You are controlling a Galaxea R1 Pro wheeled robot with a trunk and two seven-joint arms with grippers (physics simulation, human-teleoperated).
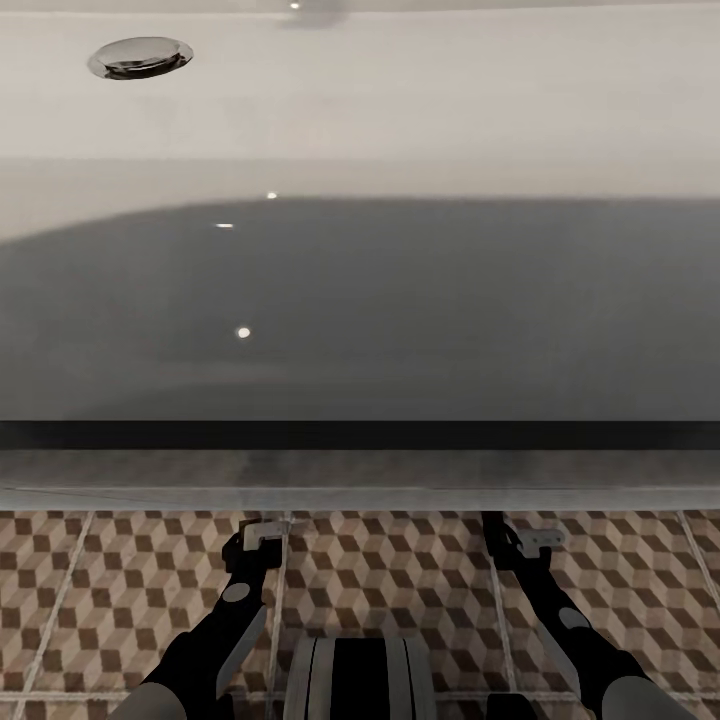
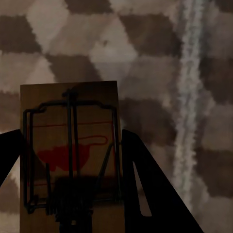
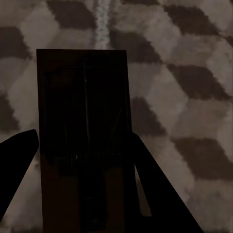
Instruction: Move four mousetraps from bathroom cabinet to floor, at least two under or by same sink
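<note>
Both arms reach forward from the near edge of the head view, low over the bathroom floor [image 1: 120, 590], each carrying a trap. Ahead, filling the far part of the scene, stands a big white basin-like fixture [image 1: 400, 110] with a chrome drain [image 1: 140, 57] at far left; its shaded grey front [image 1: 400, 320] drops to a dark strip and a pale ledge where the tiles begin. I cannot say from here if it is the sink or a tub. Left gripper [image 1: 262, 535] is pinched on a mousetrap [image 2: 70, 155]; the left wrist view shows the board between two dark fingers [image 2: 150, 189], wire frame and red mark facing up, tiles beneath. Right gripper [image 1: 530, 538] likewise clamps a second mousetrap [image 3: 82, 141], board in deep shadow, details hard to read. Both traps look held above the tiles, not resting, though the height is unclear. Judgement: the step is setting these down. To do it well, confirm the fixture is the sink, lower each board flat until it touches tile, part the fingers only then, and keep both close to the fixture's base. Count: one fixture, one drain, two arms, two grippers, two mousetraps.
</note>
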